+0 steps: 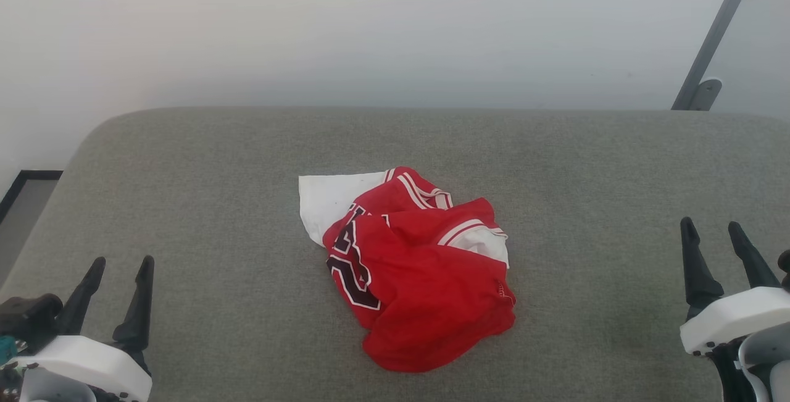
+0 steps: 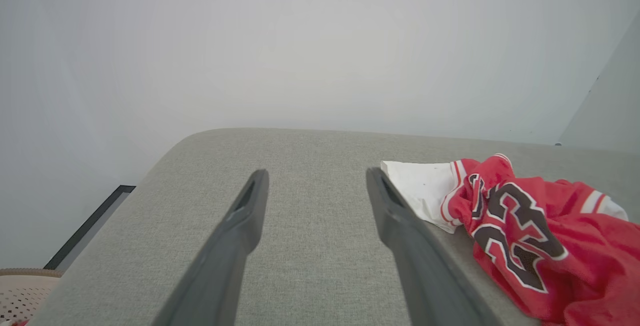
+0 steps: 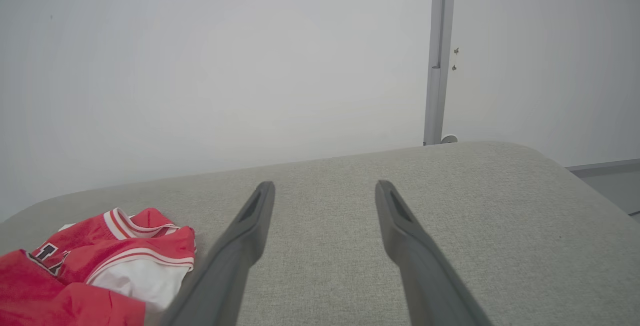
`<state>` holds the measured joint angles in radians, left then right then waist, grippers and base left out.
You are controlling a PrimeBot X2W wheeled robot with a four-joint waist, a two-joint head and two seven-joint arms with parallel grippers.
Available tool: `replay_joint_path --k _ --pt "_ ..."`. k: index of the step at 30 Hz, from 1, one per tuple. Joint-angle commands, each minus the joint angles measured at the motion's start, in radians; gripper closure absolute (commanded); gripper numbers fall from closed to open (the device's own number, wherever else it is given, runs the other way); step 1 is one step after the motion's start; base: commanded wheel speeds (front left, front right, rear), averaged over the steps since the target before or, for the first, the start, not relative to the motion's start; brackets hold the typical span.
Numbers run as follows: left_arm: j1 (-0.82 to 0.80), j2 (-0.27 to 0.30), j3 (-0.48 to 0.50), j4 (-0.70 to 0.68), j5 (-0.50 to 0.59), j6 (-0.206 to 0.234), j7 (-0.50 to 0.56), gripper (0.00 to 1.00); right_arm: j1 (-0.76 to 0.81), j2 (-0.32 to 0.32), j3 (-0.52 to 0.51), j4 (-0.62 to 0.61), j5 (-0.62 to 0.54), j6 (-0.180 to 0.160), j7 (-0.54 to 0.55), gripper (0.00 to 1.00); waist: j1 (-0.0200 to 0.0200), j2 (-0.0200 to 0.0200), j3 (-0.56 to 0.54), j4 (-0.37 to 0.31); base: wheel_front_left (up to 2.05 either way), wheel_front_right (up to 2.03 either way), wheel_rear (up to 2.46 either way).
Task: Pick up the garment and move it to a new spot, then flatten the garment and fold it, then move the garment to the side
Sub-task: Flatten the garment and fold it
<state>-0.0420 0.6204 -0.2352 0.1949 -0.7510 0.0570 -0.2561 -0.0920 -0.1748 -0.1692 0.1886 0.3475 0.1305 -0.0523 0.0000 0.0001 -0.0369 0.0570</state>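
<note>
Bringing the left tool [image 1: 123, 260] and right tool [image 1: 710, 224], both spread and empty, inward to pinch folds on opposite edges of the garment [image 1: 426, 284] should lift it cleanly.

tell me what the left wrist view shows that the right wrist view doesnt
Left wrist, not right: the 23 numerals, a beige perforated basket. Right wrist, not left: a grey upright post. Both: the crumpled red garment on the grey padded surface, plus an open pincer each: left pincer, right pincer.
</note>
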Motion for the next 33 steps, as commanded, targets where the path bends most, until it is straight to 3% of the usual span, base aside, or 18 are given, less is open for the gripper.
replay_joint_path --k 1,19,27,33 --pt "0.014 -0.003 0.006 -0.004 0.006 -0.003 -0.006 0.00 0.003 -0.005 -0.002 -0.003 0.002 0.000 0.002 0.00 0.0000 -0.0001 0.001 -0.001 0.00 0.00 0.00" --pt "-0.005 -0.006 -0.007 -0.034 0.009 0.003 0.020 0.00 0.001 0.004 0.008 -0.003 -0.003 0.000 0.008 0.00 0.0000 -0.0001 0.006 0.001 0.00 0.00 0.00" --pt "-0.135 -0.007 -0.052 -0.003 0.011 -0.041 0.099 0.00 -0.019 -0.003 0.026 -0.005 -0.003 0.000 0.011 0.00 0.0000 -0.0001 0.032 -0.030 0.00 0.00 0.00" --pt "-0.328 -0.012 -0.106 0.102 0.027 -0.101 0.198 0.00 -0.057 -0.004 0.059 -0.003 0.003 0.000 0.012 0.00 0.0000 -0.0001 0.089 -0.089 0.00 0.00 0.00"
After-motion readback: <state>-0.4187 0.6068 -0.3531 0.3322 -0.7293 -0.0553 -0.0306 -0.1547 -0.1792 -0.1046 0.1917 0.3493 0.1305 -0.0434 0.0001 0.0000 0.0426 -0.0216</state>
